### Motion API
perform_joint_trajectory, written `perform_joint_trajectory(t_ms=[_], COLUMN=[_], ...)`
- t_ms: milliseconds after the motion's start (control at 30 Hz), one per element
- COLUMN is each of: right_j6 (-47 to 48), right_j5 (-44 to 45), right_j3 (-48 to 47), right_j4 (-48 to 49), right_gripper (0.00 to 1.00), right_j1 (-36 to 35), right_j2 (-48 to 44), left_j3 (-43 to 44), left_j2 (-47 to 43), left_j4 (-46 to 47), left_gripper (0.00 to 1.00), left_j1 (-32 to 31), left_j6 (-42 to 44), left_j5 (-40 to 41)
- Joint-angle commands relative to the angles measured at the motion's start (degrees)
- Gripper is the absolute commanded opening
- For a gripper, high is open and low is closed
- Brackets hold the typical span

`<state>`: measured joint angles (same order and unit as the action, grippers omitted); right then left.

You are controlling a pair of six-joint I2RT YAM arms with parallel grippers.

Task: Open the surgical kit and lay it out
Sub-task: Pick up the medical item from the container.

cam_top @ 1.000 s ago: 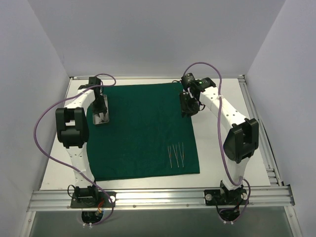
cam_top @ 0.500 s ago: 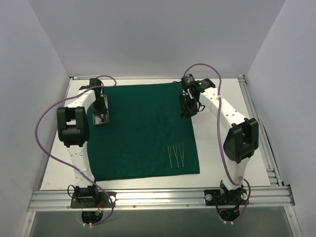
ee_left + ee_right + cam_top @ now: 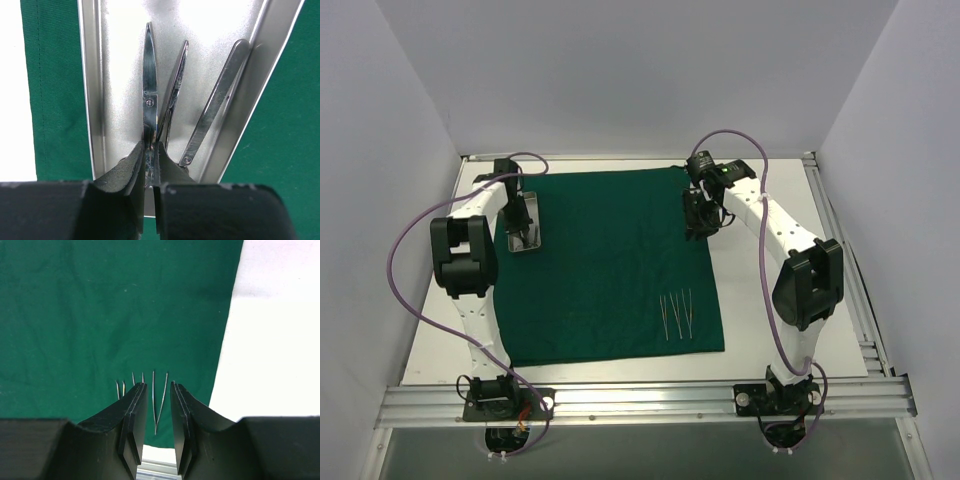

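Observation:
The dark green cloth (image 3: 610,270) lies spread flat on the table. At its far left corner stands the shiny metal tray (image 3: 536,212). In the left wrist view the tray (image 3: 87,75) holds slim scissors (image 3: 149,75), a thin instrument (image 3: 176,85) beside them and flat forceps (image 3: 215,105). My left gripper (image 3: 150,150) is down in the tray, its jaws pinched on the scissors just below the pivot. Three tweezers (image 3: 676,315) lie side by side near the cloth's front right. My right gripper (image 3: 698,222) hovers open over the cloth's far right part, holding nothing.
White side walls and a back wall enclose the table. A metal rail (image 3: 640,400) with both arm bases runs along the near edge. Bare white tabletop (image 3: 270,340) shows right of the cloth (image 3: 100,305). In the right wrist view, tweezers (image 3: 159,400) show between the fingers, far below.
My left gripper's jaws have come together on the scissors in the tray, and the left arm has shifted slightly. The right arm has stayed in place.

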<state>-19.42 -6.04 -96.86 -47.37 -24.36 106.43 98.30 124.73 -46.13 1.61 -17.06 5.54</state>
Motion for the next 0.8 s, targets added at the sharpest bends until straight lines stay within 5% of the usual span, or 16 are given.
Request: perform_joint_trajectory(t_ms=[0, 767], right_j6=[0.26, 1.05], right_j5=[-0.20, -2.92], right_j3=[0.36, 2.73], right_j4=[-1.23, 2.29], right_gripper=[0.27, 0.26], right_j1=[0.19, 0.19], right_j2=[-1.40, -3.33], left_j3=[0.75, 4.62], left_j2=[-0.71, -10.02], left_j4=[0.60, -4.14], left_gripper=[0.06, 0.02], left_j1=[0.33, 0.15], left_j6=[-0.08, 0.71], left_j5=[-0.97, -1.50])
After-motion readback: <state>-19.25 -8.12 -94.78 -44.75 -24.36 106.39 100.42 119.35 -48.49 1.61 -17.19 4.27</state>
